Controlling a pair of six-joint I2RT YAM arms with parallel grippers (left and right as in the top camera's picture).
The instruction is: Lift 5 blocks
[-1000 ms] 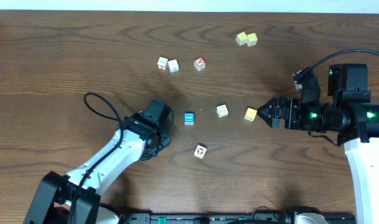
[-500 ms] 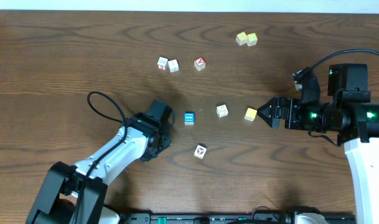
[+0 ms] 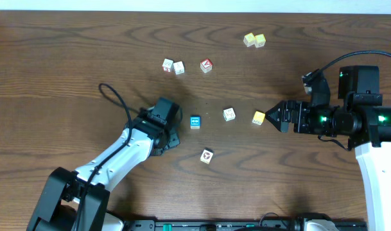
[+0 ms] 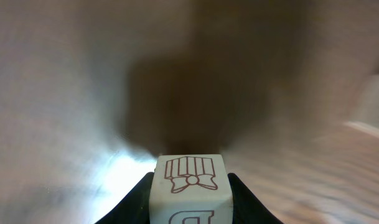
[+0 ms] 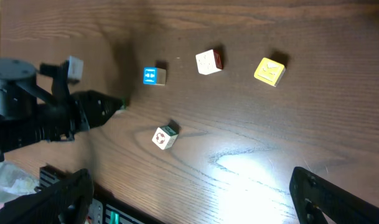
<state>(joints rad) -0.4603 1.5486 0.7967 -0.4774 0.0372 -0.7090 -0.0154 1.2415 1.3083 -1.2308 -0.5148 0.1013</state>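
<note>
- Dark brown wood-grain table [image 3: 67,58] fills the overhead view. We count four of the task's blocks lying in the open at mid-table. The blue block [image 3: 195,121], the cream block [image 3: 229,114] and the yellow block [image 3: 259,118] form a loose row. The marked block [image 3: 207,155] sits apart, nearer the robot.
- Farther back lie two white cubes [image 3: 173,66] side by side, a red-topped cube [image 3: 206,65] just right of them, and a pale yellow pair [image 3: 254,40].
- From above, the left fingers [image 3: 164,138] sit left of the blue block, tucked under their own wrist, so we cannot see what they hold. The right fingers [image 3: 278,117] point at the yellow block, just beside it and not touching it.
- Left wrist view supplies what the overhead hides. The fifth one, a white block [image 4: 189,186], is clamped between the two dark fingers, one pressed on each side.
- Its top face bears a brown striped drawing with a bow, and the letter on its front face is cut off by the frame edge. Behind it the table is a blur, so we cannot tell whether the block is off the wood.
- Right wrist view shows the right fingers spread wide at the lower corners, only their tips in frame, with nothing between them.
- Beyond them we see the four loose blocks again, and the left arm [image 5: 40,118] at the left side. Whatever it carries is too small to make out here.
</note>
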